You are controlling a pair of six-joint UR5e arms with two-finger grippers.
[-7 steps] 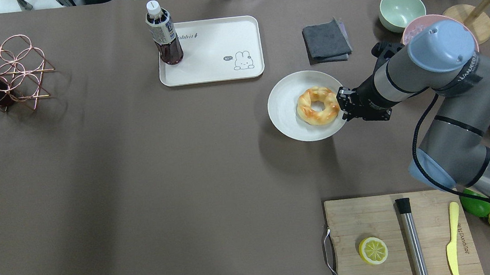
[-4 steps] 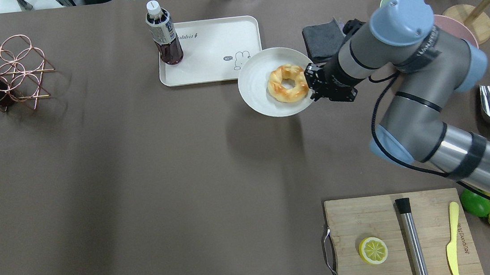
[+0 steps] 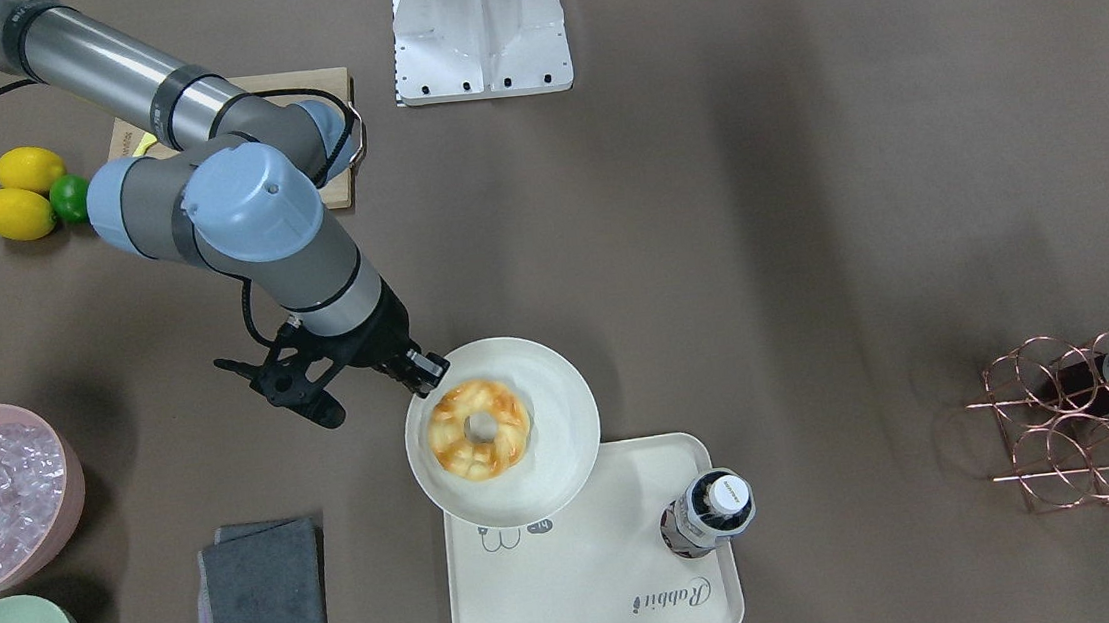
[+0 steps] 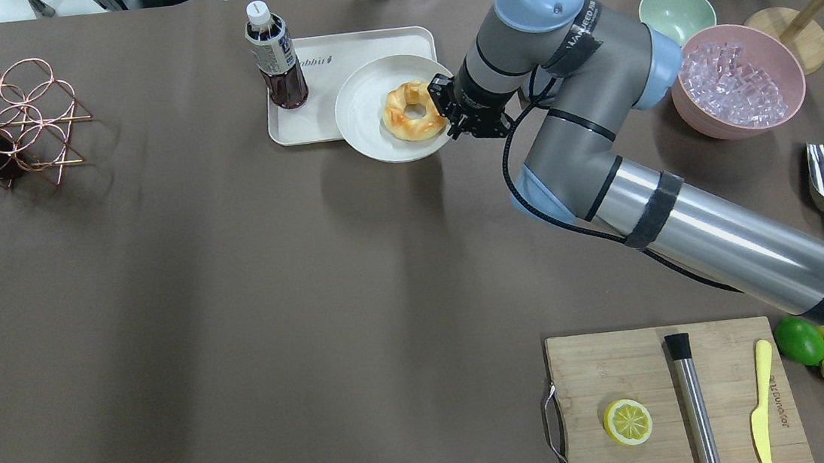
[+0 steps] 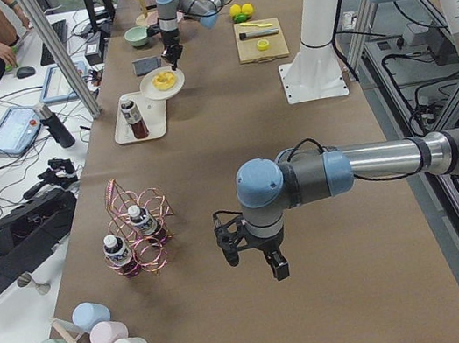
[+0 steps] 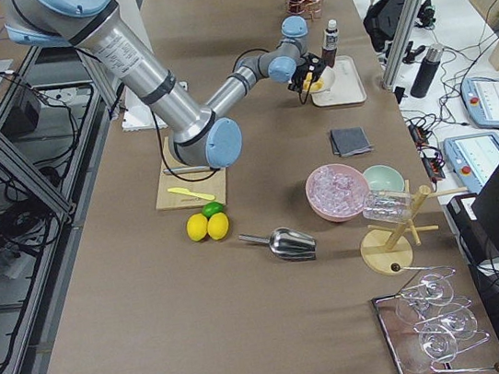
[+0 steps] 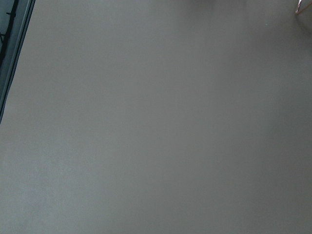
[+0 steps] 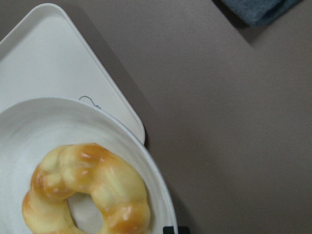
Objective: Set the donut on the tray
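The donut (image 4: 413, 112), golden-orange and twisted, lies on a round off-white plate (image 4: 363, 111). My right gripper (image 4: 441, 104) is shut on the plate's right rim and holds it over the right near corner of the cream-white Rabbit tray (image 4: 364, 47). The front-facing view shows the donut (image 3: 479, 428), the plate (image 3: 552, 402), the gripper (image 3: 423, 375) and the tray (image 3: 589, 590). The right wrist view shows the donut (image 8: 87, 190) on the plate (image 8: 29, 126) above the tray's corner (image 8: 44, 58). My left gripper (image 5: 253, 256) shows only in the exterior left view, over bare table; it is open.
A dark drink bottle (image 4: 274, 56) stands on the tray's left end. A grey cloth (image 3: 263, 588), a pink bowl of ice (image 4: 734, 79) and a green bowl (image 4: 674, 9) lie to the right. A wire bottle rack (image 4: 0, 120) is far left, a cutting board (image 4: 670, 396) near right.
My right gripper has carried the plate with the donut left and away from the robot, from the table's middle right to over the tray's corner.
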